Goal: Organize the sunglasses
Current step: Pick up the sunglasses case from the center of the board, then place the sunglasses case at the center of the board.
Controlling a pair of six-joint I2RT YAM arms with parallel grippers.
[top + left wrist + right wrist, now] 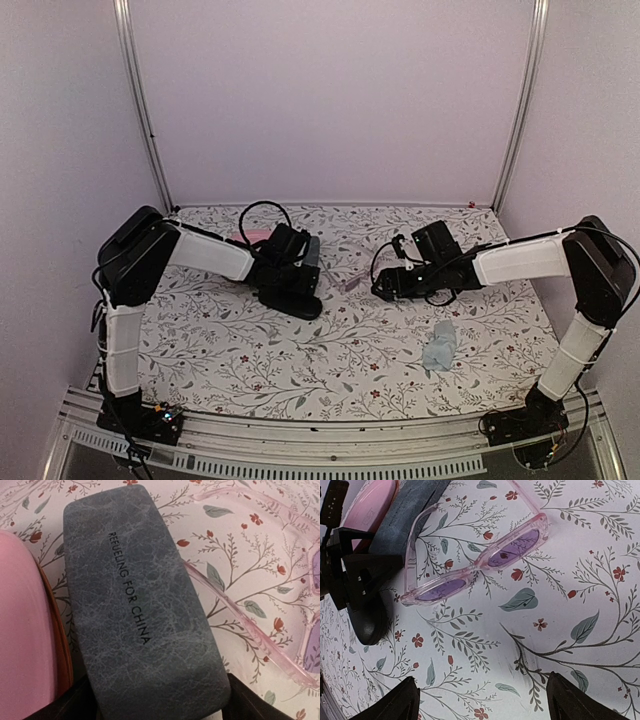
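Pale pink see-through plastic with purple-ish lenses: that's the sunglasses [479,562]. They're lying on the floral tablecloth [300,380] with both temples folded out, roughly mid-table between the two grippers. One temple runs right alongside the grey-blue case [145,620]. It looks like it touches the case's side, but I can't swear to it. The left gripper [160,702] is closing on that case with its fingers, one on each long side. A pink rounded thing [20,630] sits just on the other side of the case, and a black oval case [367,625] lies on the cloth just beside the left gripper. The right gripper [480,705] hovers near the front of the glasses, fingers spread wide with nothing in them. A light blue cloth [440,345] lies crumpled nearer the right arm's base, well apart from the glasses.
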